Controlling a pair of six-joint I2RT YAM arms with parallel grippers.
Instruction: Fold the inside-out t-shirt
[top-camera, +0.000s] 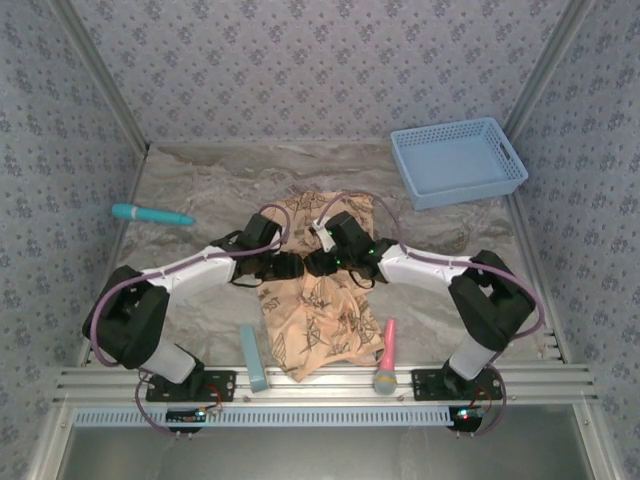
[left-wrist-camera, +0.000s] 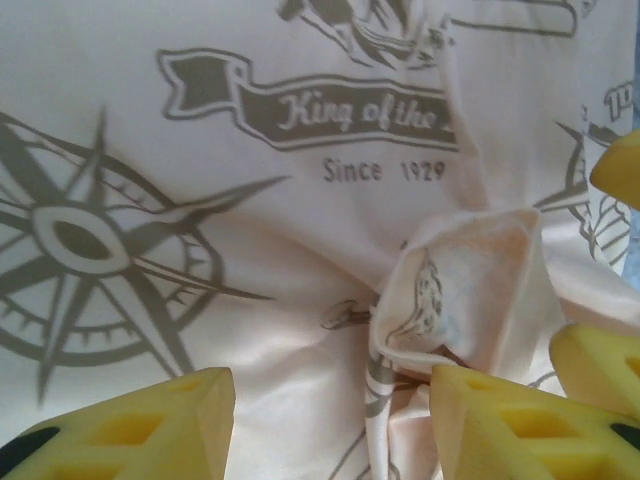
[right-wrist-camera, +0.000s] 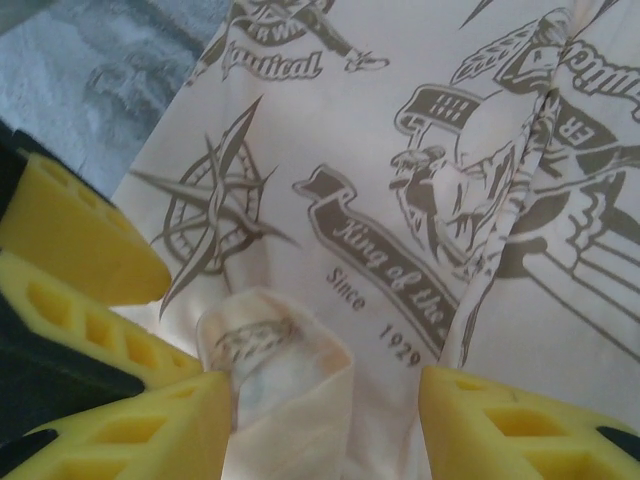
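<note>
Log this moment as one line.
t-shirt: lying on table | left gripper: open, raised fold between fingers | right gripper: open, fold between fingers

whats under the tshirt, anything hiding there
The inside-out t-shirt lies on the grey mottled table cover, which shows beside it. Anything beneath the cloth itself is covered, and the left arm and right arm hide its middle from above.
</note>
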